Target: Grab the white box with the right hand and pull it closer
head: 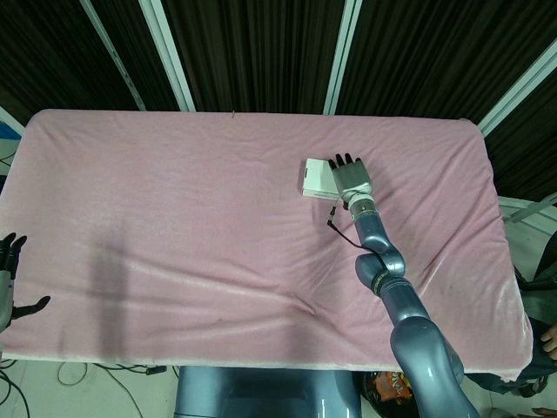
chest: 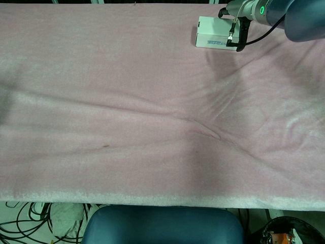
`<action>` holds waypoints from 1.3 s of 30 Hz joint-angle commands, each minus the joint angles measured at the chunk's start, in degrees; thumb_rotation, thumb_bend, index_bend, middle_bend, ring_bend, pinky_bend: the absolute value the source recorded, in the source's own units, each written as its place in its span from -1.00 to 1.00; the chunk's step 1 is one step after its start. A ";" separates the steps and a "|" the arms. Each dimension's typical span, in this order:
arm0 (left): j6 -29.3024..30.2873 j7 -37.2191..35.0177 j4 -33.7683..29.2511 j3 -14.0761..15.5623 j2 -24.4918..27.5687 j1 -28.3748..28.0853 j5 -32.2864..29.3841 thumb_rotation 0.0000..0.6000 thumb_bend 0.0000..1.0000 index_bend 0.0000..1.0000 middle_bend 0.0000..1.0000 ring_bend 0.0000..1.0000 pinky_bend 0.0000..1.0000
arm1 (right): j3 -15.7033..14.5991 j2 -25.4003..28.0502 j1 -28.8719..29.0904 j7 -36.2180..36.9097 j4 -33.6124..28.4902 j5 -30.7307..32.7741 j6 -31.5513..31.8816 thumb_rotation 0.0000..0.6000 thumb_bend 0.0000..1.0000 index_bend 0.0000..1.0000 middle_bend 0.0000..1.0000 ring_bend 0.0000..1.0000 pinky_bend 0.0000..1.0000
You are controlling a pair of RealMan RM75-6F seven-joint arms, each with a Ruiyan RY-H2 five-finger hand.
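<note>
The white box (head: 316,178) lies flat on the pink cloth (head: 200,200), right of the middle and toward the far side. My right hand (head: 350,178) lies palm down over the box's right end, its dark fingers stretched out away from me and not curled around the box. In the chest view the box (chest: 212,32) sits at the top edge, with my right hand's dark thumb, wrist (chest: 245,10), forearm and black cable showing beside it. My left hand (head: 9,277) hangs off the table's near left corner, fingers spread and holding nothing.
The pink cloth covers the whole table and has a long wrinkle (chest: 203,127) running across the near middle. My right forearm (head: 383,261) reaches diagonally from the near right edge. Dark curtains stand behind the table's far edge.
</note>
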 commanded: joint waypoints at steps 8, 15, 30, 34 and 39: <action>-0.07 0.42 -0.11 0.17 0.00 0.01 -0.07 1.00 -1.00 -1.00 -1.00 -1.00 -1.00 | 0.09 -0.52 0.71 2.81 1.63 -1.34 -1.09 1.00 -0.44 -1.00 -1.00 -1.00 -0.58; -0.02 0.70 -0.15 0.37 -0.01 0.01 0.19 1.00 -1.00 -1.00 -1.00 -1.00 -1.00 | 0.41 -0.67 0.79 4.11 2.26 -1.81 -2.42 1.00 -0.31 -1.00 -0.42 -0.76 -0.58; 0.10 -0.86 -0.27 0.66 0.35 0.02 1.42 1.00 -1.00 -1.00 -1.00 -1.00 -1.00 | -1.32 1.61 -0.71 13.83 -2.94 -6.37 2.67 1.00 -0.12 -1.00 0.21 0.02 -0.52; 0.34 -1.77 -0.17 0.79 0.44 0.06 2.20 1.00 -1.00 -1.00 -1.00 -1.00 -1.00 | -2.37 3.15 -1.55 18.24 -5.40 -8.62 6.10 1.00 -0.11 -1.00 0.22 0.02 -0.49; 1.26 -3.33 0.21 1.02 0.59 0.17 4.11 1.00 -1.00 -1.00 -1.00 -1.00 -1.00 | -2.12 7.52 -4.97 25.34 -12.49 -10.20 15.01 1.00 -0.11 -1.00 0.22 0.02 -0.49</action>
